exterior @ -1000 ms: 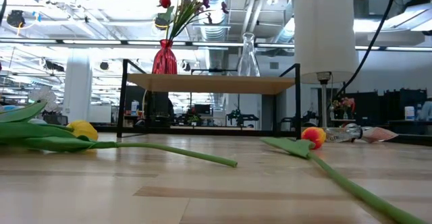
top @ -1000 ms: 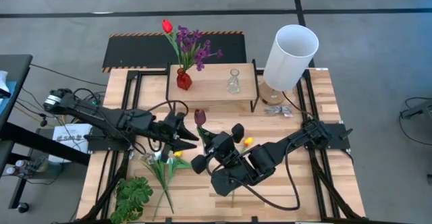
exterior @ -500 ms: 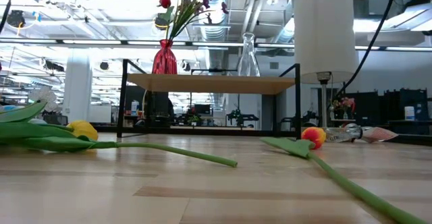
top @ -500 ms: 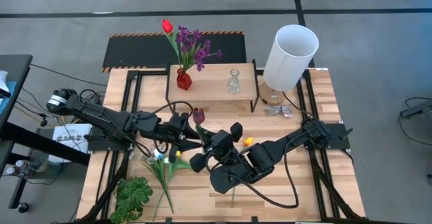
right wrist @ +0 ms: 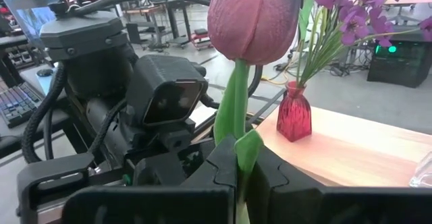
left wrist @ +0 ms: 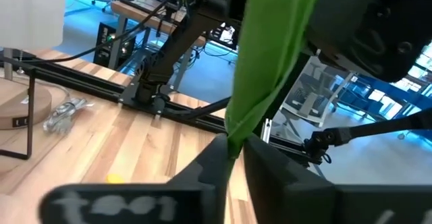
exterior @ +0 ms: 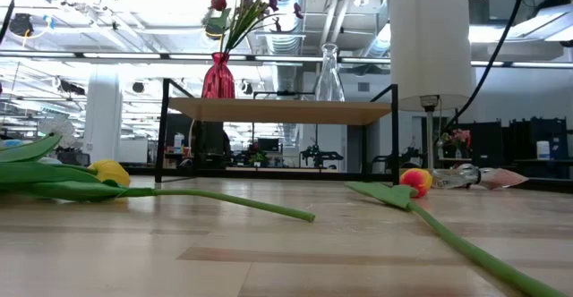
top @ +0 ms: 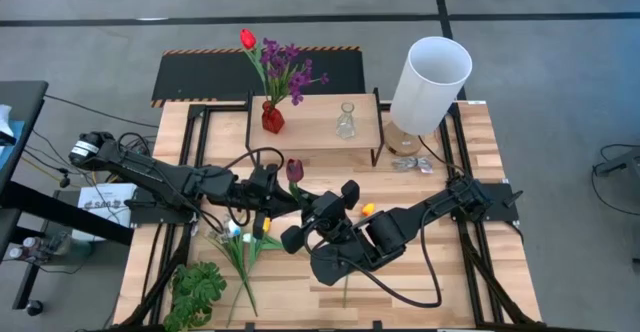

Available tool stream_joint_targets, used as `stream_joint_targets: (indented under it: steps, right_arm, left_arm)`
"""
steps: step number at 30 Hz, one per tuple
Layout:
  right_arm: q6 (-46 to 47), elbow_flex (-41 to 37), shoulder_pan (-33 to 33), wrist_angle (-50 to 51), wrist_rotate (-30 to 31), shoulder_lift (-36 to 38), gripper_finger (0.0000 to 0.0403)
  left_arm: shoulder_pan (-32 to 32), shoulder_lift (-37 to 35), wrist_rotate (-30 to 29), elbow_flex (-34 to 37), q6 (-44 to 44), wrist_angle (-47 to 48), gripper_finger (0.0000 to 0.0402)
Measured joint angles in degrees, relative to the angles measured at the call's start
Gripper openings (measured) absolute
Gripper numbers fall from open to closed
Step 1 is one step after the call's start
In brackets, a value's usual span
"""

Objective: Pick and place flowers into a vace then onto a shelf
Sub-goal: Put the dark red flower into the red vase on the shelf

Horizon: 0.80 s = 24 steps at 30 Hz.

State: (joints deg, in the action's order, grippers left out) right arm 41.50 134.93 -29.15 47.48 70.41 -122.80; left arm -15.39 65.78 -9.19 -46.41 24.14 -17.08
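Both grippers meet in the middle of the table, above the boards. Right gripper [right wrist: 237,173] is closed on the stem of the maroon tulip [top: 295,171], and its head stands up in front of the wrist camera. Left gripper [left wrist: 231,158] has its fingers closed around the green stem of the same flower, lower on it, so this looks like a handover between the arms. The stem's long axis runs roughly upright, a little tilted, with the head toward the shelf [top: 318,137]. On the shelf stand the red vase [top: 272,118], already holding a red tulip and purple flowers, and the empty clear glass vase [top: 346,122] beside it. From the grip, the shelf lies farther back on the table, with free board between. Other flowers [top: 240,247] lie near the left arm, and an orange tulip [exterior: 414,182] lies near the right arm
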Motion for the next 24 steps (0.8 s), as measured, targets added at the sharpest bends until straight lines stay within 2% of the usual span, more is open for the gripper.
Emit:
stream_joint_targets:
  steps: [3,8,19,24]
  right_arm:
    - [0.0,0.0,0.0,0.0,0.0,0.0,0.0]
    - [0.0,0.0,0.0,0.0,0.0,0.0,0.0009]
    - [0.0,0.0,-1.2,1.1,-0.4,0.0,0.0076]
    - [0.8,0.0,-3.9,3.8,-4.7,0.6,0.0108]
  left_arm:
    - [0.0,0.0,0.7,0.0,-0.9,0.0,0.0007]
    - [0.0,0.0,1.3,0.0,-0.9,0.0,0.001]
    - [0.0,0.0,1.1,0.0,-0.9,0.0,0.0002]
    - [-0.3,0.0,1.3,0.0,-0.9,0.8,0.0002]
